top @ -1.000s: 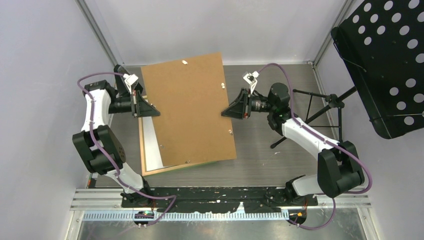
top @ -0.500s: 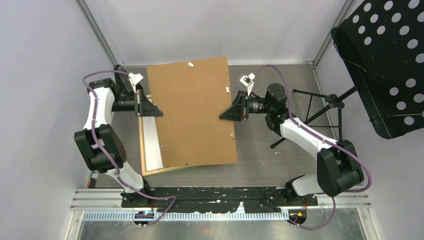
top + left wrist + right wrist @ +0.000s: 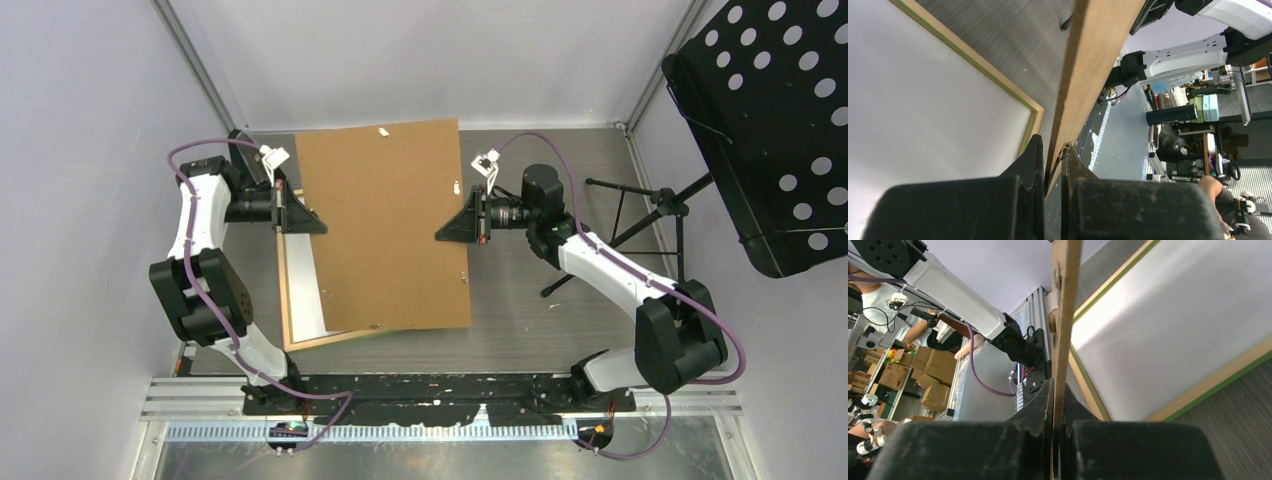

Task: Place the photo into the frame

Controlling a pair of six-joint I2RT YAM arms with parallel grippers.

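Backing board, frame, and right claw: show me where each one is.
backing board (image 3: 385,225), top view, middle of its brown face.
frame (image 3: 973,56), left wrist view, its wooden rail beside the green stripe.
right claw (image 3: 1059,387), right wrist view, between its fingertips, pinching the board's edge.

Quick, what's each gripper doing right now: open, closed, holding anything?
Left gripper: closed, gripping the left edge of the brown board.
Right gripper: closed, gripping the right edge of the same board.
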